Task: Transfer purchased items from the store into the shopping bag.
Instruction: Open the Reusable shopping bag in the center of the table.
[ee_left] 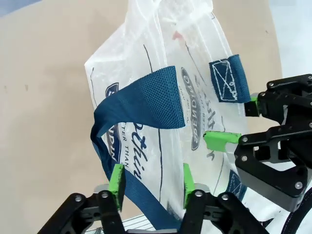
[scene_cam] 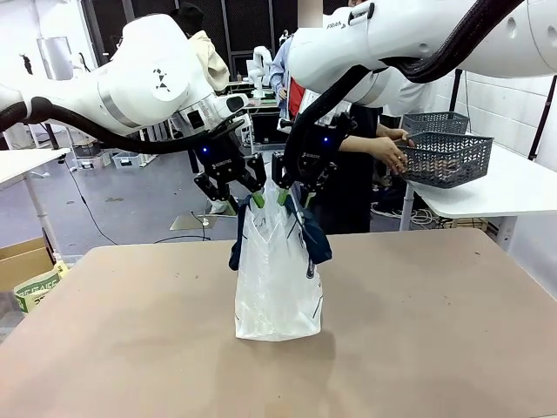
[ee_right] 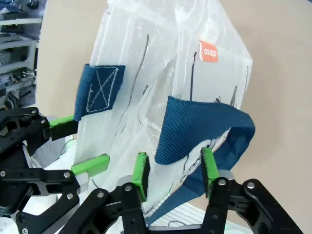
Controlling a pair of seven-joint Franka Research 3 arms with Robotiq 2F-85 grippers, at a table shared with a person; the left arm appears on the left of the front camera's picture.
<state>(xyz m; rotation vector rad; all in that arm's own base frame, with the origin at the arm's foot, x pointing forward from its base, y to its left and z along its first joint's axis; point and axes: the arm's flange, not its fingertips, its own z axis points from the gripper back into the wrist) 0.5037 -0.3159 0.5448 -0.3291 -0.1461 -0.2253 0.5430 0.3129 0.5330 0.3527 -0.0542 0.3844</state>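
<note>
Left end effector [ee_left: 152, 180], right end effector [ee_right: 174, 170] at shopping bag [scene_cam: 277, 287] rim.
Both stood half-open, straddling the rim film; bag sat upright on surface [scene_cam: 435, 331].

Beige matte tabletop [scene_cam: 435, 331]: one translucent white plastic shopping bag with navy strap handles [scene_cam: 277, 287] stands upright near its centre. White side table [scene_cam: 513, 187], far right: dark grey lattice plastic basket [scene_cam: 448, 161] appears to rest on it

Tan table [scene_cam: 435, 348], white side table [scene_cam: 513, 187] behind, cardboard box [scene_cam: 22, 257] far left.
</note>
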